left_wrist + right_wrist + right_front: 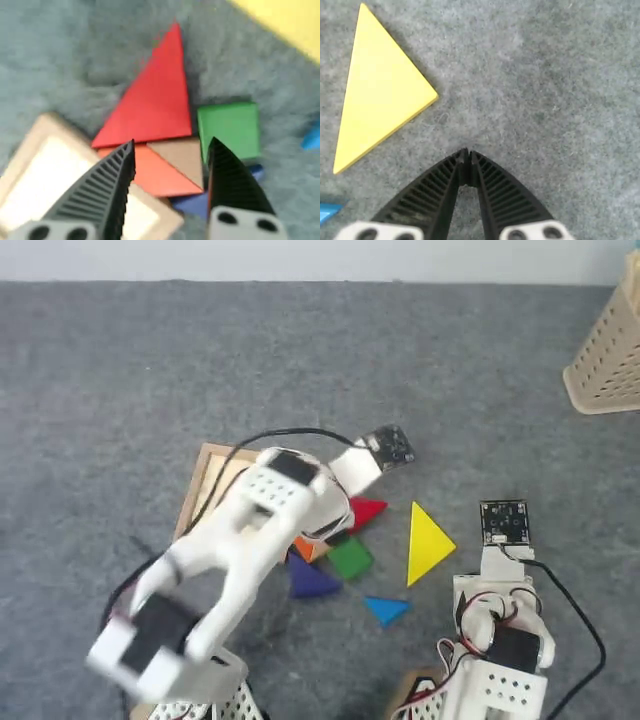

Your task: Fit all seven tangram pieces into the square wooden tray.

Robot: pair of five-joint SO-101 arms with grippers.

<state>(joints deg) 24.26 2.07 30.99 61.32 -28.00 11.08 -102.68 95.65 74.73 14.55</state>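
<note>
No piece is seen seated in the wooden tray (25, 145); all seven are judged outstanding. The left hand (171, 142) is spread wide above the orange triangle (155, 175) at the tray's corner. Farther off, the right hand (466, 152) is pinched closed, empty, near the yellow triangle (375, 95).

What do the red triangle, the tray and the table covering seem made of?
The red triangle: painted wood or plastic, smooth even colour. The tray: probably bare pale wood, tan rim. The table covering: likely grey felt or carpet, fuzzy fibres.
</note>
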